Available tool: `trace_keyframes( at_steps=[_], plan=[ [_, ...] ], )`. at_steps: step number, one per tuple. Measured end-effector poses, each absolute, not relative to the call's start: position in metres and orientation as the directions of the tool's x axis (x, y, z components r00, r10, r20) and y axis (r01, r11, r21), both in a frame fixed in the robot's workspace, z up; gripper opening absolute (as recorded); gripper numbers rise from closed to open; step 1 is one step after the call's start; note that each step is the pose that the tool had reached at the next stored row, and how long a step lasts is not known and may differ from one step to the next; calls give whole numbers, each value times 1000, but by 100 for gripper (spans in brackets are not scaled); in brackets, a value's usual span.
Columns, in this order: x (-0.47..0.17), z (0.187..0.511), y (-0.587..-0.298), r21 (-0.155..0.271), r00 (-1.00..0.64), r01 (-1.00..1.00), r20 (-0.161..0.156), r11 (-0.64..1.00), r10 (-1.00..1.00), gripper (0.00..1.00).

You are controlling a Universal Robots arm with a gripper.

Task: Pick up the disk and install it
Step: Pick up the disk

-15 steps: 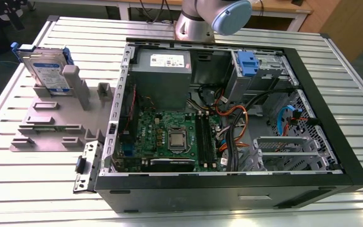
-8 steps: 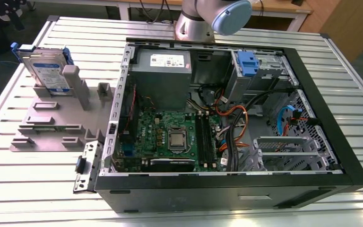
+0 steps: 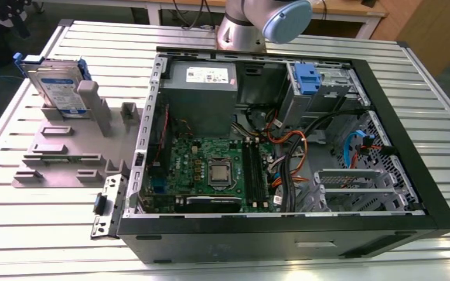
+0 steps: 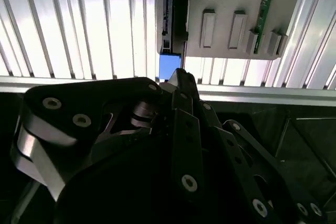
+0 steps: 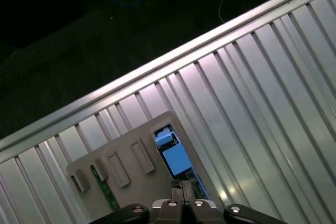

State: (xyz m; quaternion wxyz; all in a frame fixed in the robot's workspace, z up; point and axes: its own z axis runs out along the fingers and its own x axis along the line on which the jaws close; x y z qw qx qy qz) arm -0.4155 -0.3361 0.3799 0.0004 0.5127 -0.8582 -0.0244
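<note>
Disk point(image 3: 57, 88) is standing on edge at the grey rack's point(image 3: 61, 152) end, with bare slatted table point(image 3: 21, 234) lying open around the rack. Pincer point(image 5: 181, 186) is hanging well clear of the rack, fingers pinched together on nothing. In the second wrist view its tip is covering part of the disk's blue rail.

Even white light fills the exterior view, and we find no hard shadows there. The ribbed desk point(image 3: 30, 234) gives back a pale sheen, while the open computer case point(image 3: 287, 231) holds soft shade in its deeper corners. In the second wrist view the desk slats glare almost to white, and the tool point(image 4: 178, 77) stands against them as a dark, underlit mass. In the first wrist view we meet a pinkish glare along the slats, and the area beyond the desk edge sinks to near black.
</note>
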Motion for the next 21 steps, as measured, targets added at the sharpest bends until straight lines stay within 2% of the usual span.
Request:
trace_keyframes(
  at_steps=[5,14,21],
  plan=[
    [-416,380,-336,42,-405,-914,-24,404,-914,11],
    [-416,379,-336,42,-399,-917,-24,398,-917,11],
    [-418,379,-336,42,-324,-946,-24,322,-946,11]
  ],
)
